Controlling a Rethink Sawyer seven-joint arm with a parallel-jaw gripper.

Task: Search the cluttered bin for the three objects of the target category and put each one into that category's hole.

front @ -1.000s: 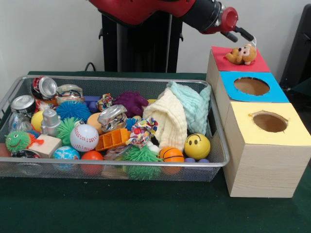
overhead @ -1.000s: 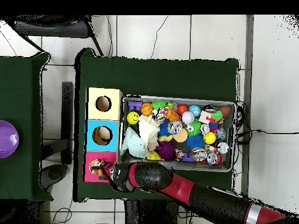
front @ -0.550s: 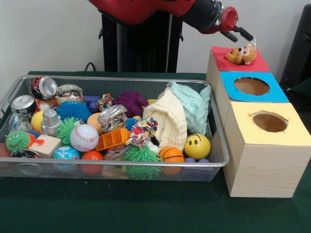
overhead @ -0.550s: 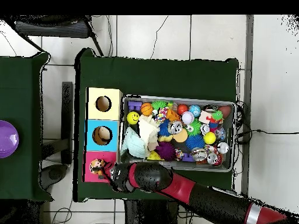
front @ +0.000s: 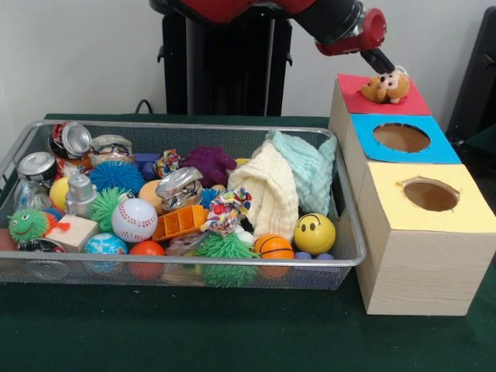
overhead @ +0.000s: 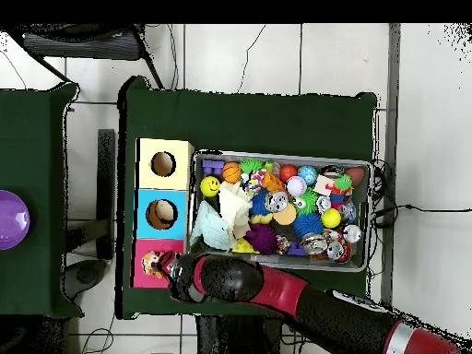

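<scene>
The claw (front: 380, 62) is seen at the upper right of the front view, just beside a small orange plush toy (front: 386, 87); it is closed. The toy is found lying on the red top (front: 403, 102) of the box row, over where that section's hole would be. The blue section's hole (front: 401, 137) and the yellow section's hole (front: 430, 195) are seen uncovered. The wire bin (front: 341, 256) is placed at centre left on the green bench (front: 232, 333), filled with balls, cans and two cloths.
</scene>
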